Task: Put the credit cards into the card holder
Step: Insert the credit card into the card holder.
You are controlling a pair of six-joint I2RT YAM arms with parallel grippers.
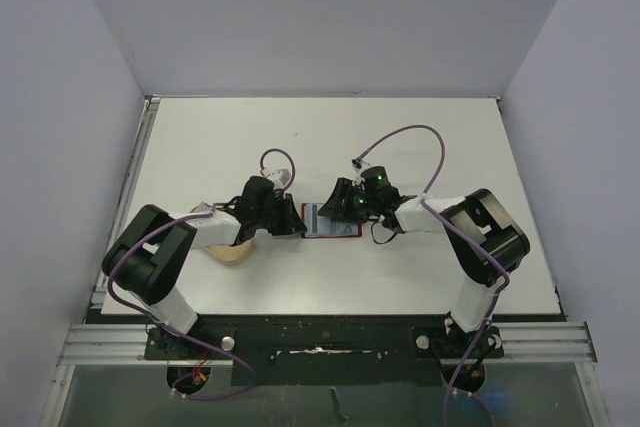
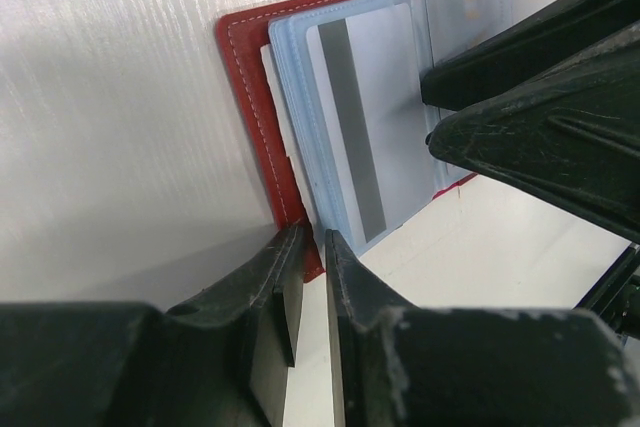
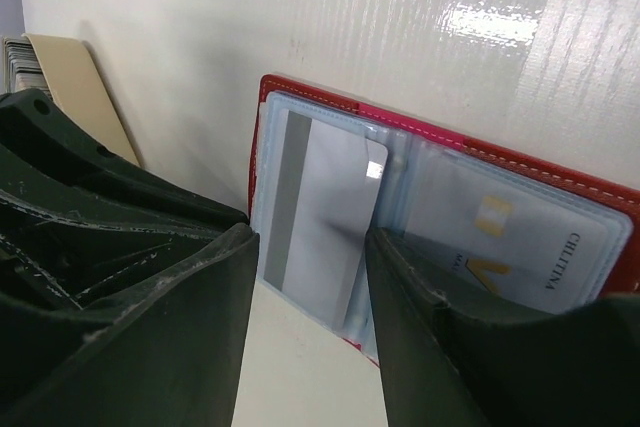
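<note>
Partly, left arm [image 1: 205,225] covers tan dish [image 1: 230,253] near card holder [image 1: 326,220].

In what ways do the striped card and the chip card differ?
The striped card shows a grey band; the chip card shows a gold chip and lettering. The striped card lies in the half by the left gripper; the chip card in the far half. Both are pale, inside the card holder.
</note>
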